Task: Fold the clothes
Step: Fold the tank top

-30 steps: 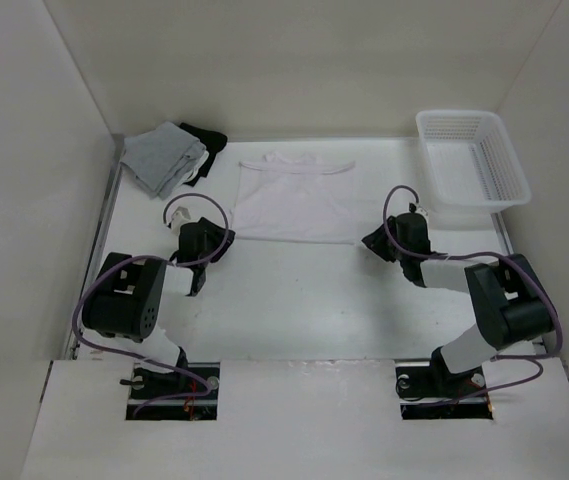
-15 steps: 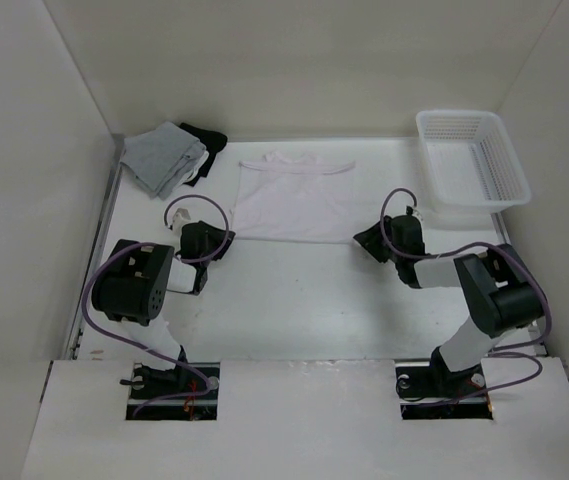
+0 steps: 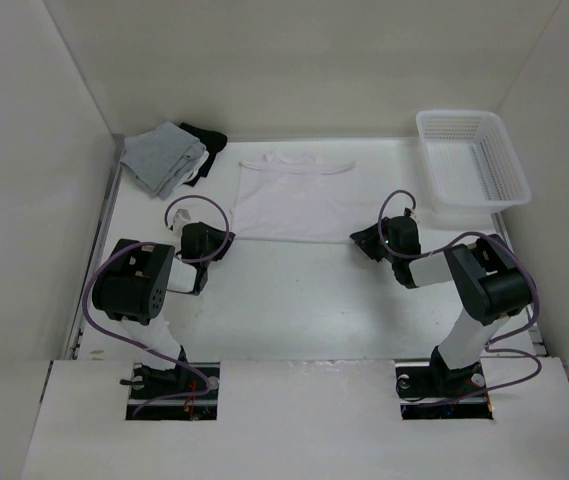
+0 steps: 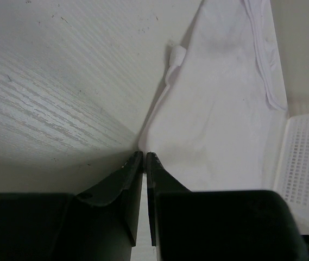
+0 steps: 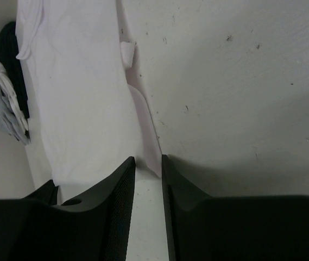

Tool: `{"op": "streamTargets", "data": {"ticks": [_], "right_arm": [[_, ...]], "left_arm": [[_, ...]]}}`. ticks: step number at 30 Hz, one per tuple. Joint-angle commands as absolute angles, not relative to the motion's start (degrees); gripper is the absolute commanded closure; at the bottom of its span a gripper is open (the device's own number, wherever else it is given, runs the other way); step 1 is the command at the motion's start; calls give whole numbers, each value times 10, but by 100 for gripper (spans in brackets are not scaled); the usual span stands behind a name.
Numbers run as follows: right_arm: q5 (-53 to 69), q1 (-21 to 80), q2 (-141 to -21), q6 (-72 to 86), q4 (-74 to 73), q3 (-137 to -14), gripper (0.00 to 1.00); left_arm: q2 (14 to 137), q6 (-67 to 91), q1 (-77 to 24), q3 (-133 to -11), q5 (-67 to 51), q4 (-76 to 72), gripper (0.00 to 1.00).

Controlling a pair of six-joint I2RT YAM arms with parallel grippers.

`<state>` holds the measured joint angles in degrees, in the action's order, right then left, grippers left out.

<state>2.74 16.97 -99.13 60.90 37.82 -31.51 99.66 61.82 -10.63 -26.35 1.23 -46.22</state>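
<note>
The clothes, a thin white sleeveless top point(image 3: 294, 195), lie flat on the table with the straps at the far side. My left gripper point(image 3: 226, 240) is at the top's near-left hem corner. In the left wrist view its jaws point(image 4: 144, 154) are shut on that corner of the white fabric point(image 4: 219, 109). My right gripper point(image 3: 362, 240) is at the near-right hem corner. In the right wrist view it point(image 5: 147, 159) stands open, its two fingers either side of the corner's tip of the top point(image 5: 83, 92), a gap still showing beside the cloth.
A folded grey garment point(image 3: 164, 155) lies over a black garment point(image 3: 207, 135) at the back left. A white plastic basket point(image 3: 504, 160) stands at the back right. White walls close in the table on three sides.
My left jaws have closed from wide open onto the hem corner. My right gripper has slid slightly left at the near-right corner and its jaws have narrowed.
</note>
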Motion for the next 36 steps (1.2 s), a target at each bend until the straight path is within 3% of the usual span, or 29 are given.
{"op": "streamTargets", "data": {"ticks": [1,4,9,23,36], "right_arm": [[29,174,-991,620,388,-313,68],[25,174,-964,617,380,-292,63],[18,181,-954,613,360,-281,61],[-11,185,-997,618,379,-306,71],[-28,194,-991,621,374,-306,98]], "left_arm": [[991,613,-109,-267,14,-474,93],[991,613,-109,-266,13,-474,93],[987,613,-111,-265,14,-472,93],[984,614,-113,-266,14,-474,93],[967,613,-116,-261,20,-475,94]]}}
